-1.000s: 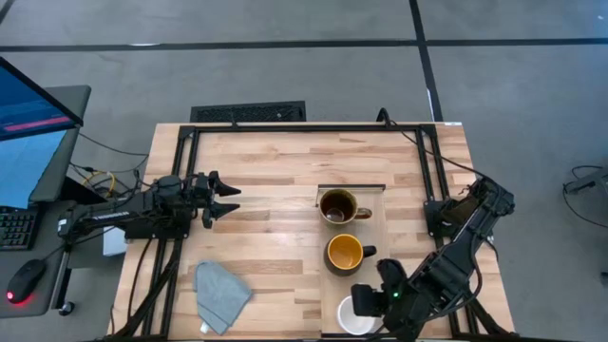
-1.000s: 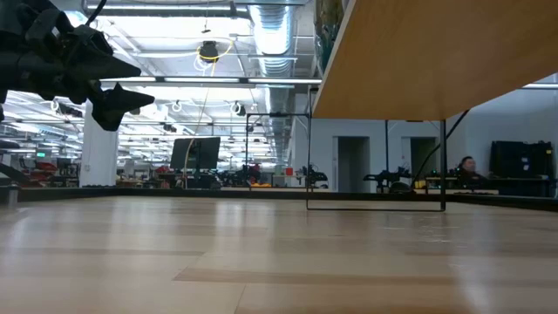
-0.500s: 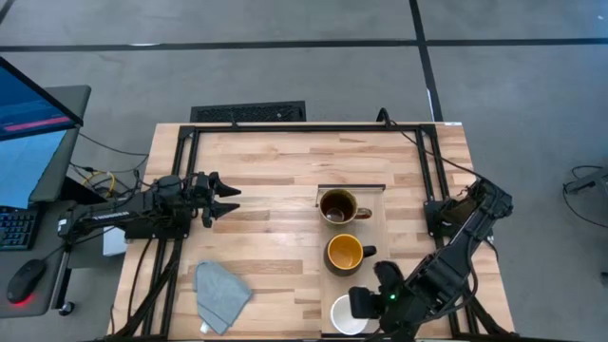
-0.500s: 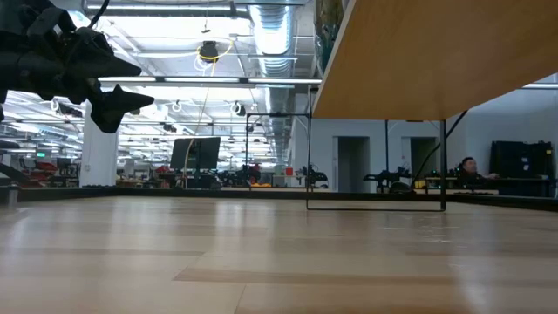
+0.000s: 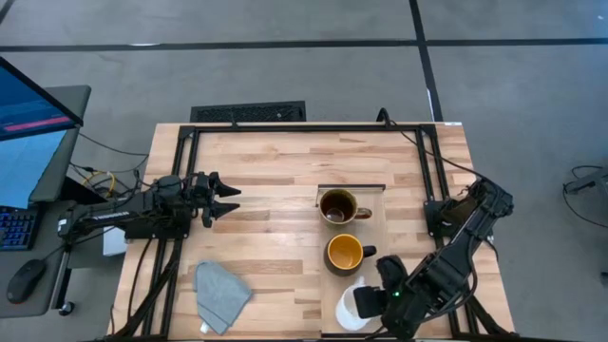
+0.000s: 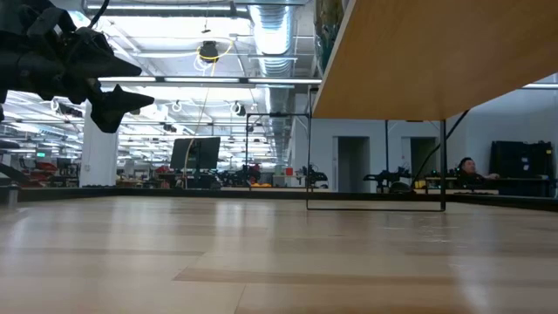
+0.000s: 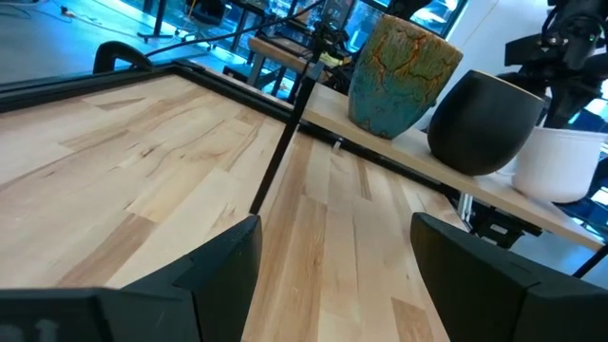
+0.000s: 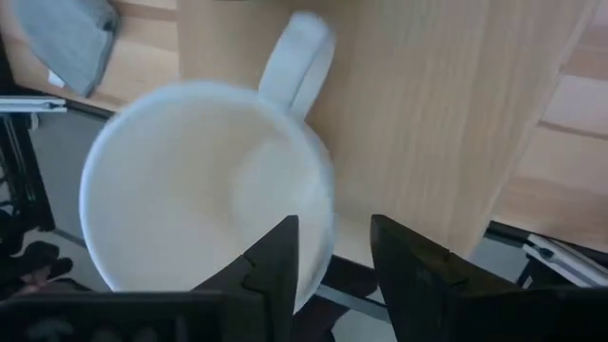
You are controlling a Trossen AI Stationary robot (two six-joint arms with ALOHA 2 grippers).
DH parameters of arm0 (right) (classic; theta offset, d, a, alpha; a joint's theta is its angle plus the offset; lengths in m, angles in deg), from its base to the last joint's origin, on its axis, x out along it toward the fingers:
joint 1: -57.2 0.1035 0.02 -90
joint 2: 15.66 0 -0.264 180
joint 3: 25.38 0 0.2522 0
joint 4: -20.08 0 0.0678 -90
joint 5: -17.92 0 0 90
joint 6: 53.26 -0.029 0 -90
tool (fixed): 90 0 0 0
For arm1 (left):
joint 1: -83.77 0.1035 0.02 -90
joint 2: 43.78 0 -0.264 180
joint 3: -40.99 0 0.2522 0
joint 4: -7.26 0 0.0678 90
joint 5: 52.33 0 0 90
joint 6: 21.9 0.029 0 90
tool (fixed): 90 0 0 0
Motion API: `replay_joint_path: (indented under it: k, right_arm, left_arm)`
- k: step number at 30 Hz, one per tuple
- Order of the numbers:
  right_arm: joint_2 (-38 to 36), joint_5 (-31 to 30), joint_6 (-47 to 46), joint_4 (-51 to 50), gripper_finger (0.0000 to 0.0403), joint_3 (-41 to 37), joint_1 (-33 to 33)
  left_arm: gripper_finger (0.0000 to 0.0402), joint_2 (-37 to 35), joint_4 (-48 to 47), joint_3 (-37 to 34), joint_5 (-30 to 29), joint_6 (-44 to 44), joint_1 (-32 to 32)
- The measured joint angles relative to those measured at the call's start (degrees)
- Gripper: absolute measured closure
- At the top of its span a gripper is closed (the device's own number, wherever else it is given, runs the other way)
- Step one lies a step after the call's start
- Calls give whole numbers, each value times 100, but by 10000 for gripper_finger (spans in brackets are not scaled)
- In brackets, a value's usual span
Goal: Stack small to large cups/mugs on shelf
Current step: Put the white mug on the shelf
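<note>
The pale wooden shelf [image 5: 373, 199] lies raised over the table's right half. The brown mug [image 5: 337, 207] stands at its far end. The mug with the yellow inside [image 5: 345, 254] stands at its middle. The white mug [image 5: 351, 304] is at the near end, at my right gripper [image 5: 368, 302], which is not yet shut on it. All three mugs show in the left wrist view: brown [image 7: 394, 71], dark [image 7: 484, 123], white [image 7: 565, 161]. My left gripper [image 5: 228, 201] is open and empty above the table's left part. My right gripper has its open fingers astride the white mug's rim wall [image 8: 326, 223], about a quarter turn from the handle [image 8: 299, 52]. One finger [image 8: 271, 261] is inside the mug and one [image 8: 408, 266] is outside. The fingers come from above, pointing down. Whether the mug's base touches the shelf I cannot tell.
A grey-blue cloth [image 5: 221, 292] lies at the table's near left. A black frame [image 5: 185, 171] runs around the tabletop. The shelf's underside [image 6: 436, 52] hangs over the right of the low view.
My right gripper has moved the white mug a little toward the table's left edge, then toward the far edge, nearer the yellow mug. The mug has not yet been gripped.
</note>
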Motion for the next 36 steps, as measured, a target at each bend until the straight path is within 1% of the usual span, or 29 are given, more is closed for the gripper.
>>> replay_joint_path:
  k: [4,13,20,25,28,33,36]
  right_arm:
    - [0,3,-4,122,250,0,0]
    - [0,-9,4,870,250,4,2]
    - [0,-38,-35,1029,248,4,-1]
    - [0,-280,-99,1263,249,4,-11]
    - [0,-342,23,1148,250,9,-37]
    - [0,-344,-43,475,248,9,-37]
    - [-23,-344,16,454,248,9,-21]
  left_arm:
    - [141,0,2,-2,0,-4,0]
    - [141,1,2,-2,-2,-17,0]
    - [141,0,-7,-2,-6,-17,0]
    - [141,2,-11,-2,-7,-17,0]
    - [141,1,-13,-2,-9,-17,0]
    - [141,2,-15,-2,-9,-17,0]
    - [141,2,-17,-2,-7,-17,0]
